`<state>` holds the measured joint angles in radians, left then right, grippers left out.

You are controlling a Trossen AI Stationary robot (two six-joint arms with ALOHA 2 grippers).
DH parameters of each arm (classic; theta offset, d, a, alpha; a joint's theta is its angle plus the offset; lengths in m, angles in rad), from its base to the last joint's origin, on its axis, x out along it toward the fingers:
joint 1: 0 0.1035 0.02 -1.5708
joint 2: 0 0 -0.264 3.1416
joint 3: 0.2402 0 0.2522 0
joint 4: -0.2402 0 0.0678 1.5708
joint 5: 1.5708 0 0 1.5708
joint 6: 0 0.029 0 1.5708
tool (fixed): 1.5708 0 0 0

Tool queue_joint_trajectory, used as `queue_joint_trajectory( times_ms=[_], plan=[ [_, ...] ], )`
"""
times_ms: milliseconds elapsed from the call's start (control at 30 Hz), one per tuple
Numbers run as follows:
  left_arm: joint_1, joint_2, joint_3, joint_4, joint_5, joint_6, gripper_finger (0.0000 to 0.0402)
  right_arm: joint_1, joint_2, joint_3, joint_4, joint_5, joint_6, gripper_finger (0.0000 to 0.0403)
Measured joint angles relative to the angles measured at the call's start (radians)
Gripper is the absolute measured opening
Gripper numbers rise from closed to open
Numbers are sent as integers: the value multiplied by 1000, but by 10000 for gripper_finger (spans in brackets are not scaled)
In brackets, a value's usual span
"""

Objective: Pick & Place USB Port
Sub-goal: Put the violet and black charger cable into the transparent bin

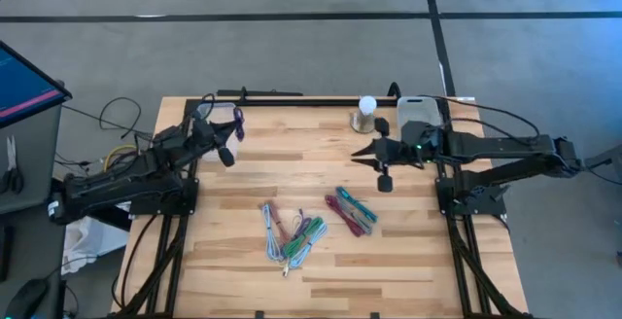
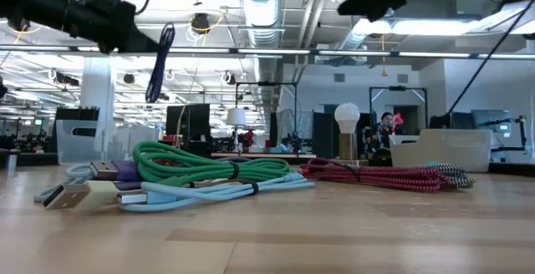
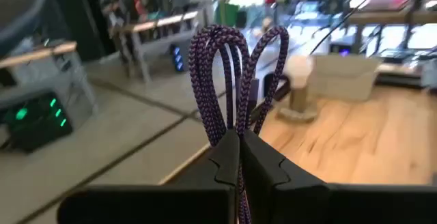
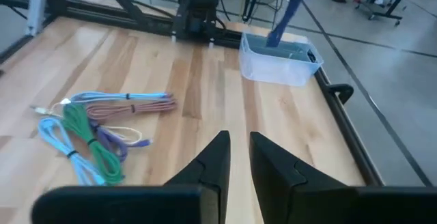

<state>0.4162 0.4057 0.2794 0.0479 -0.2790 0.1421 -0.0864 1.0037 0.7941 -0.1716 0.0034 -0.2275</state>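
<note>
We are in a robotics lab: at the frame's centre a wooden workbench [image 1: 321,222] on a grey concrete floor [image 1: 292,52], exposed ceiling ducts [image 2: 263,7] upper centre, equipment-laden benches [image 2: 251,153] across the background, a monitor [image 1: 24,86] at left.

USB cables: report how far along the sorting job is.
Done: cannot tell whether any cable already lies in the clear bin. In hand: the left gripper is shut on the purple cable, held up above that bin at the table's left rear corner. Left: the green and blue cable pile and the red bundle lie mid-table. The right gripper moves above the table.
</note>
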Motion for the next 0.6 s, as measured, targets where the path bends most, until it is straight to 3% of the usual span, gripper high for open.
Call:
queue_joint_trajectory(
  times_ms=[133, 300, 600],
  plan=[
    [22, 2, 0, -19, -91, -29, 5, 20, -105, -74, 7, 1, 41, 49],
    [38, 1, 0, -32, -286, -18, 5, 54, -214, -152, 29, 5, 77, 49],
    [110, 11, 0, -256, -333, -181, 5, 98, -287, -195, 45, 5, 90, 49]
  ],
)
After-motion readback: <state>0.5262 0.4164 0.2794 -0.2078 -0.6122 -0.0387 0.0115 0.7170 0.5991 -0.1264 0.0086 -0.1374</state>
